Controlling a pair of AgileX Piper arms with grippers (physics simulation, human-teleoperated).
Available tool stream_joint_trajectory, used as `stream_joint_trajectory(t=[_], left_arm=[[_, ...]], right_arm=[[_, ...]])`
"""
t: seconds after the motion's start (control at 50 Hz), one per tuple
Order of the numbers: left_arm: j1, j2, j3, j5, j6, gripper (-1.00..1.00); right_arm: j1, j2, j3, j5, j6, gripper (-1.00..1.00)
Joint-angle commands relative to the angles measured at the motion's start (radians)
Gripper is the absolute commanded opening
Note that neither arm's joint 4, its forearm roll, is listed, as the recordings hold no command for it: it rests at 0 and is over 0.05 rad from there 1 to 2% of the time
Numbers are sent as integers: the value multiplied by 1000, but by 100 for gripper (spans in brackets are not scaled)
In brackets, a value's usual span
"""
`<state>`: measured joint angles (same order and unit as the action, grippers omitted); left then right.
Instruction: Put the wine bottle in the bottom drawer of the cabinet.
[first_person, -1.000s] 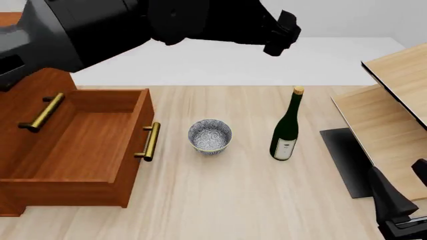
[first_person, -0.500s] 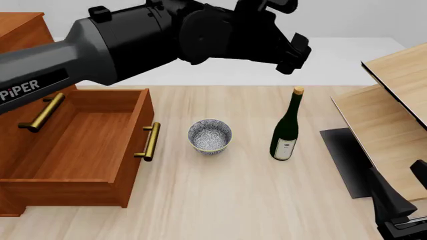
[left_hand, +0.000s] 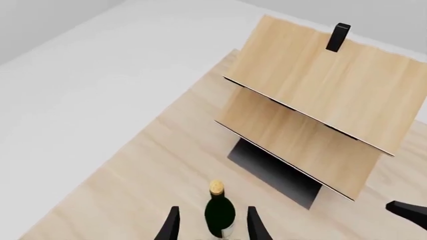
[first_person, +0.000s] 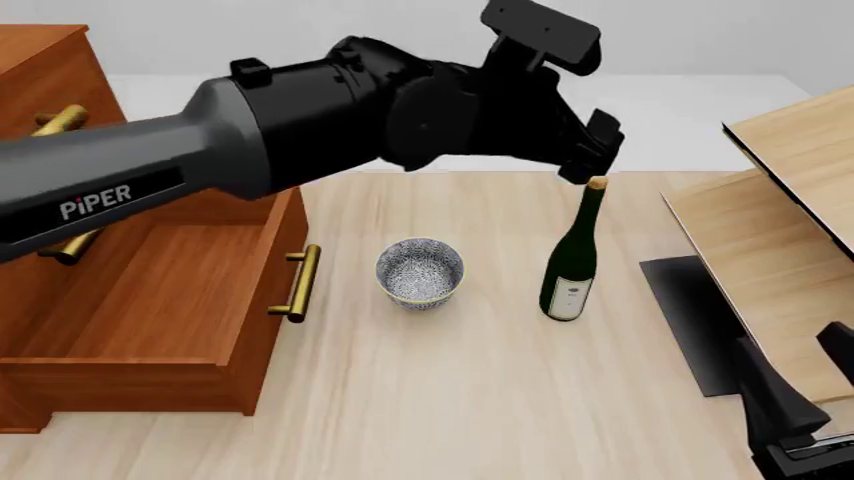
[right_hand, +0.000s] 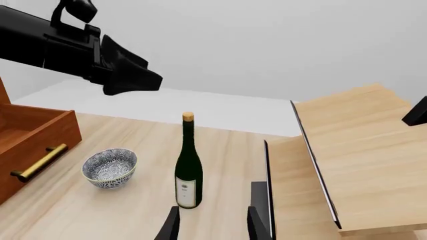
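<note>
The wine bottle (first_person: 573, 262) stood upright on the table (first_person: 441, 400), free of any grip, directly under my left gripper (left_hand: 211, 227). In the left wrist view its gold foil top sat between the 2 fingers (left_hand: 169, 229), so the jaws were open wide enough to straddle the neck and had not closed on anything. The right gripper (right_hand: 211, 225) hung low and well back from the bottle, its jaws also apart and empty.

The main risk I saw was the bottle itself: tall, slim and on a narrow base. If I came down slightly off centre, 1 finger would likely strike the foil top or shoulder and tip it. A grip taken only on the smooth, tapering neck could let the glass slip, or let the body swing like a pendulum on the carry.

Beyond the jaws, away from the cabinet, stood the pale shelf unit (first_person: 787, 220) with its dark base (first_person: 687, 320); a toppled bottle could roll against it. On the opposite side of the jaws, toward the cabinet (first_person: 40, 60), the speckled bowl (first_person: 419, 271) sat right on the straight line to the bottom drawer (first_person: 160, 300). That drawer was already pulled open, its brass handle (first_person: 302, 283) facing the bowl. I judged that a low carry would clip the bowl or the drawer's front wall, so the bottle would need lifting clear of both. Standing, it also looked taller than the drawer was deep, so I expected it would have to go in tilted or laid down.
</note>
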<state>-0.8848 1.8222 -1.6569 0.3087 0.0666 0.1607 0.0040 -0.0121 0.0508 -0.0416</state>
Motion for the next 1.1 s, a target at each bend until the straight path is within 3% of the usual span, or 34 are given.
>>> stream_joint_trajectory(t=[0.02,1.1], left_arm=[[-4,25,25,-40,-12,100],[-6,245,-58,-138,-19,100]], right_arm=[[-1,0,1,4,5,100],[-17,0,12,27,19,100]])
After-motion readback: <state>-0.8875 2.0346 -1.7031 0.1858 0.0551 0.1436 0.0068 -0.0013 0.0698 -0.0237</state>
